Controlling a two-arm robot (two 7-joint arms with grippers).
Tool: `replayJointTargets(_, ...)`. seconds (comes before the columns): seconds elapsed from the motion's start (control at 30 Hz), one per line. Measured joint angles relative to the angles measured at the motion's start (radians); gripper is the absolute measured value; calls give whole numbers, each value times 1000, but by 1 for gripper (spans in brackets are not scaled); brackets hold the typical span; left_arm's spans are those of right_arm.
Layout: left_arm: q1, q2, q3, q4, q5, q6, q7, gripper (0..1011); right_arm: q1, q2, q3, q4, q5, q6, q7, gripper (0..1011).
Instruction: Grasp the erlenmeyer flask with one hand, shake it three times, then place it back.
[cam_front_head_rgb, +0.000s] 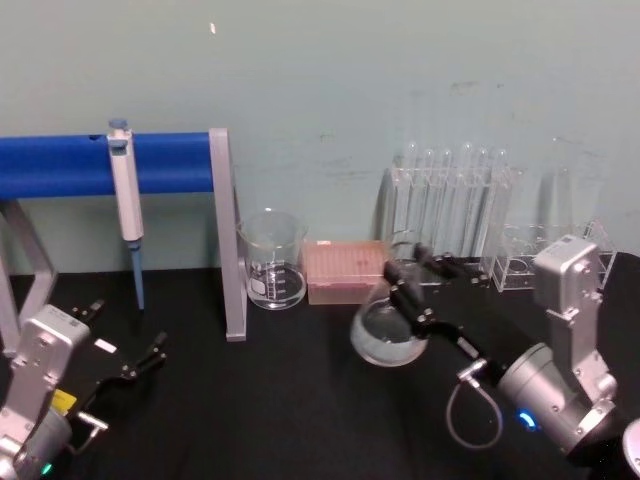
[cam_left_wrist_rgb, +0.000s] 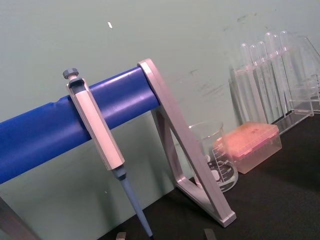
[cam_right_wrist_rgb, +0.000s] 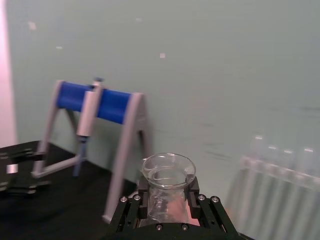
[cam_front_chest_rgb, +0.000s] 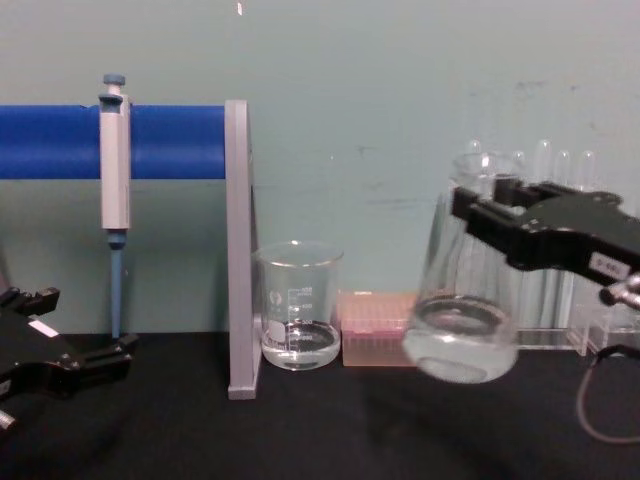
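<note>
Right gripper (cam_front_chest_rgb: 483, 205) fingers shut on the neck of the erlenmeyer flask (cam_front_chest_rgb: 462, 310), which hangs slightly tilted and apparently just off the black surface (cam_front_chest_rgb: 330, 430), right of centre. Left gripper (cam_front_chest_rgb: 60, 362) parked low on the left, fingers apart, empty. Shake from the wrist in short, even strokes, gripping firmly enough to prevent slipping and gently enough to avoid sloshing liquid up the neck. Steer clear of the glass beaker (cam_front_chest_rgb: 298, 310) and the pink tip box (cam_front_chest_rgb: 375, 325) nearby.

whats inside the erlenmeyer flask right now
The erlenmeyer flask holds a shallow pool of clear liquid in its wide base. The right hand clamps its neck, hiding the inside there.
</note>
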Motion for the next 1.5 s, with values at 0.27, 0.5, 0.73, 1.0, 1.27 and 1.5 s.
replayJointTargets(0.27,0,0,0,0,0,0,0,1001,27,20,-60,15,41,-1,78,457)
replayJointTargets(0.5,0,0,0,0,0,0,0,1001,50,35,-94,32,75,7,113,457)
replayJointTargets(0.73,0,0,0,0,0,0,0,1001,64,49,-113,43,98,13,125,457)
replayJointTargets(1.0,0,0,0,0,0,0,0,1001,77,63,-128,51,115,13,124,457)
replayJointTargets(1.27,0,0,0,0,0,0,0,1001,92,77,-147,62,133,15,117,457)
replayJointTargets(1.5,0,0,0,0,0,0,0,1001,104,84,-158,75,142,18,110,457)
